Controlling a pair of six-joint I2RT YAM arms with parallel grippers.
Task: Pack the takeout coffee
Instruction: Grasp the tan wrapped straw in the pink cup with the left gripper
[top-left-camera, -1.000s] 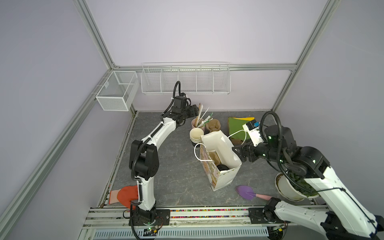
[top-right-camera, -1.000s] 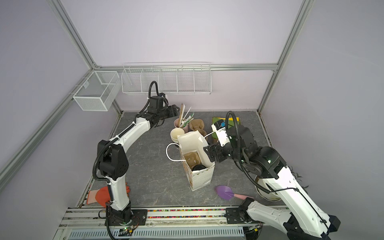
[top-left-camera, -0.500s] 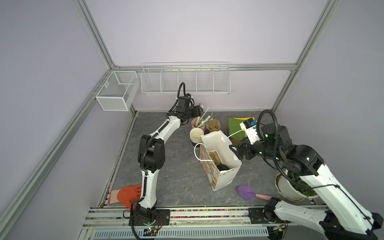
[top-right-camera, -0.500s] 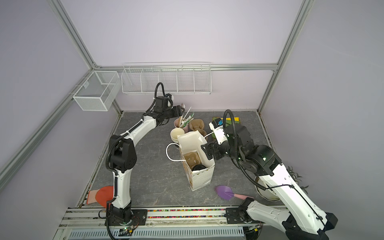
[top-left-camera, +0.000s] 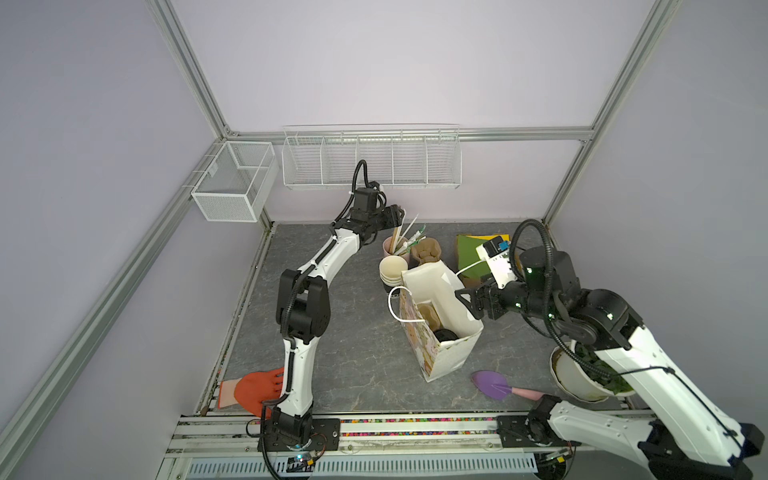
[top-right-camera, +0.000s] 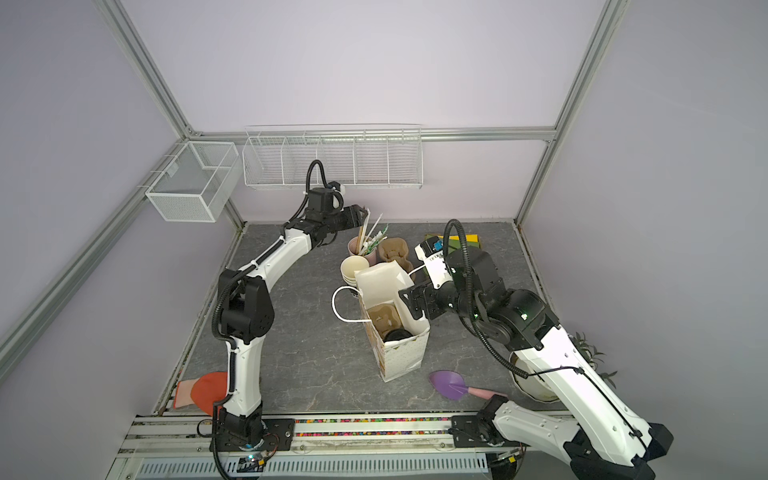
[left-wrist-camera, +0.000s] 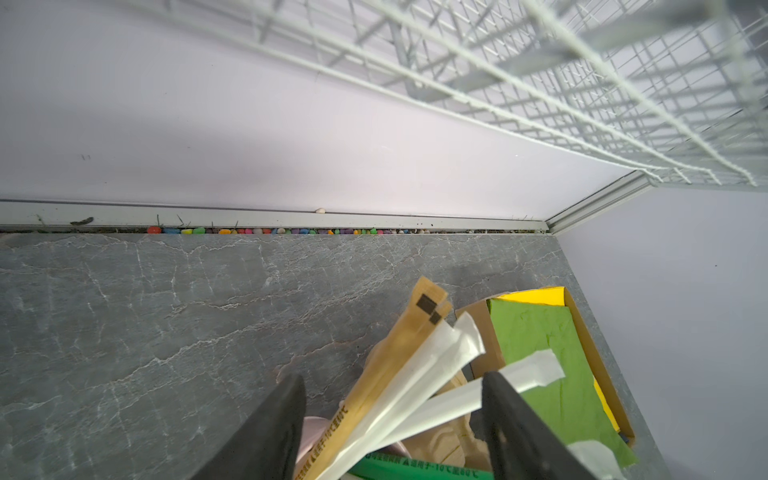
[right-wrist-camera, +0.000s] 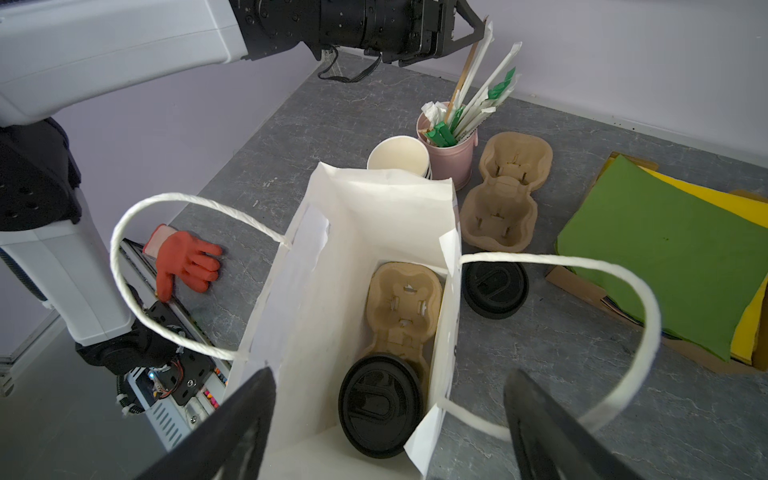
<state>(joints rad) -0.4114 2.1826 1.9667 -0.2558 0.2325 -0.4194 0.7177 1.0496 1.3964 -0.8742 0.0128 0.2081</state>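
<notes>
Two grippers, both with jaws apart. Left gripper (top-left-camera: 401, 214): astride straws (right-wrist-camera: 478, 83) standing in pink cup (right-wrist-camera: 451, 162), near table's (top-left-camera: 353, 353) back edge. Right gripper (top-left-camera: 466, 303): spread wide across paper bag's (right-wrist-camera: 299, 291) open rim, mid-table. Takeout coffee (right-wrist-camera: 380, 405): upright inside bag, seated in cardboard carrier (right-wrist-camera: 405, 299).

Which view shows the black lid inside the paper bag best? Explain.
The right wrist view: the black lid appears large, from above, on the pulp carrier in the paper bag. Both top views show a small dark disc; the left wrist view, nothing.
</notes>
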